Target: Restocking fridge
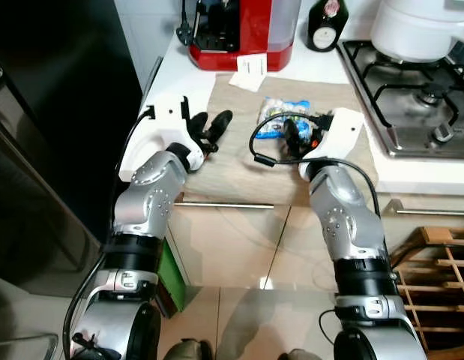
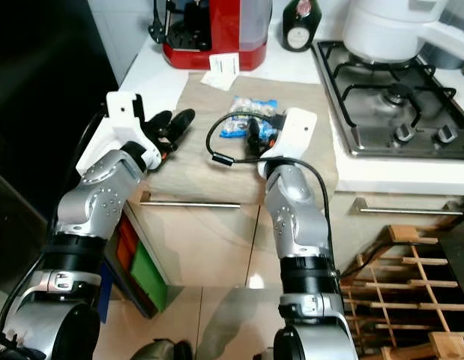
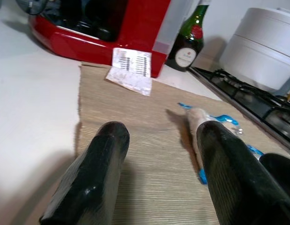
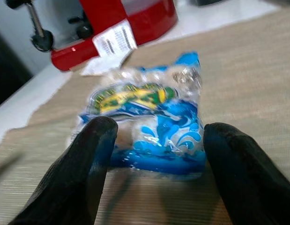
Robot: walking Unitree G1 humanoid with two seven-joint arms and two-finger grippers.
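Currently, from left: my left gripper (image 1: 209,127) hovers low over the beige mat (image 1: 232,169), fingers spread, nothing between them. One red coffee machine (image 1: 243,34) stands behind the mat, with one white paper tag (image 3: 130,70) leaning at its base (printed lines, illegible). One blue-and-clear food packet (image 4: 149,117) lies on the mat; its green-and-yellow logo is too blurred to read. My right gripper (image 4: 159,159) sits at the packet's near edge, fingers parted to either side, contact uncertain. One dark bottle (image 1: 327,22) with a red-and-white label stands behind, text unreadable. One gas hob (image 1: 411,97) carries one white pot (image 1: 419,26).
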